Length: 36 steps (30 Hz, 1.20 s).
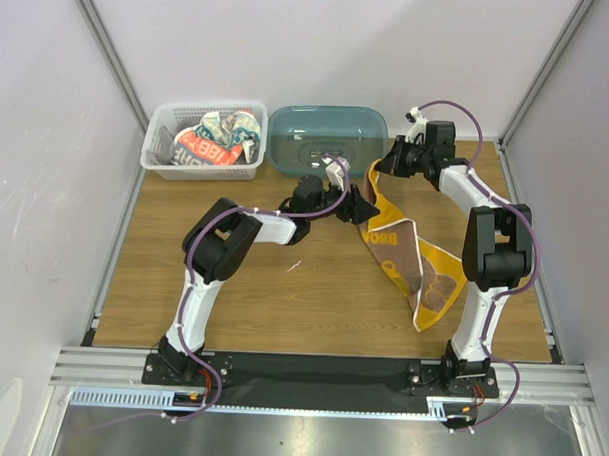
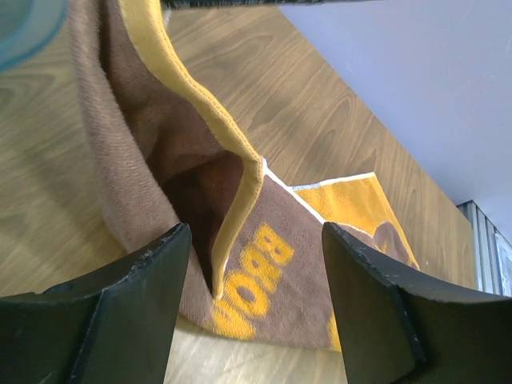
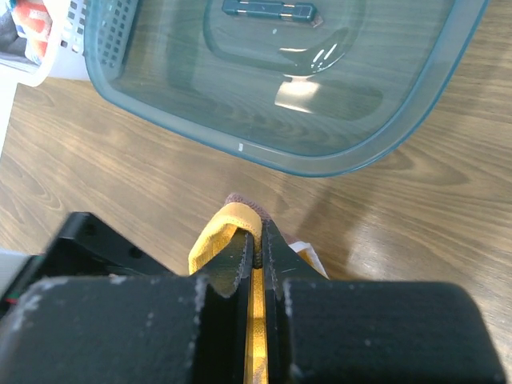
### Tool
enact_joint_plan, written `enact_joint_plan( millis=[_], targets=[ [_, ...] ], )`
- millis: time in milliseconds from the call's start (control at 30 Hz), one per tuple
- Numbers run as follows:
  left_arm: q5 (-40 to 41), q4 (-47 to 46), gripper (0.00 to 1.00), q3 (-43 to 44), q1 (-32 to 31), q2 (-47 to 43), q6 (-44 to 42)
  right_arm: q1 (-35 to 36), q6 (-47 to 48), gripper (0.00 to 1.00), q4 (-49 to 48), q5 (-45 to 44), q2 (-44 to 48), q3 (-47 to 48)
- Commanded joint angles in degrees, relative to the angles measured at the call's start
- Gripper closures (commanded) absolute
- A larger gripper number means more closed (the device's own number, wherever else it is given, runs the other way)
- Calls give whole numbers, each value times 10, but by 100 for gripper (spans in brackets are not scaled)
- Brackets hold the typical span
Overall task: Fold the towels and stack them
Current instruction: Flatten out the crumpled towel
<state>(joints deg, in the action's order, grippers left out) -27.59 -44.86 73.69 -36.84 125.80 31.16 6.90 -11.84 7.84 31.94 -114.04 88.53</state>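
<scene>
1. Setting: a wood-grain table [image 1: 282, 297] enclosed by plain white walls and an aluminium frame, with both arm bases bolted along its near edge.
2. Far edge: a white lattice basket [image 1: 155, 163] stands at the far left, and a translucent teal tub [image 1: 293, 138] stands just beside it on the right.
3. Basket contents: a white towel [image 1: 209, 145] with red printed letters lies bunched inside. More cloth is crumpled against it and is too jumbled to identify.
4. Task object in hand: the brown towel [image 1: 399, 246] with orange lettering and an orange edge lies right of centre. Its upper end is raised off the table just in front of the tub's right corner. The rest trails diagonally toward the near right, and its lower end lies flat beside the right arm's upright link.
5. Right gripper [image 1: 387, 163]: the wrist view shows its jaws pressed together on the towel's orange edge [image 3: 220, 236], with only that thin strip of cloth between them [image 3: 258, 240]. The tub rim lies just beyond the fingertips.
6. Left gripper [image 1: 363, 208]: it reaches in from the left, at the towel's left side. In the wrist view its jaws are spread wide [image 2: 256, 236] and straddle a hanging fold of the towel [image 2: 160, 160]. The orange hem and part of the lettering hang between the fingers [image 2: 136, 288]. Nothing is clamped.
</scene>
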Motion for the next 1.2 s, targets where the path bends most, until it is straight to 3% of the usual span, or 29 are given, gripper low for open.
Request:
enact_joint_plan(
  millis=[0,267,567,900,1167],
  targets=[
    [-1,-22,28,37,-11,20,14,-2,5,100,-17,14,-6,31],
    [-1,-15,31,50,-19,44,26,-2,15,100,-10,15,-5,32],
    [39,41,42,45,-31,46,84,-1,14,100,-6,17,-7,37],
    [32,-5,46,23,-38,67,130,-2,23,100,3,13,-6,33],
    [90,-49,49,-28,-51,43,142,-2,21,100,2,15,-10,33]
  ],
)
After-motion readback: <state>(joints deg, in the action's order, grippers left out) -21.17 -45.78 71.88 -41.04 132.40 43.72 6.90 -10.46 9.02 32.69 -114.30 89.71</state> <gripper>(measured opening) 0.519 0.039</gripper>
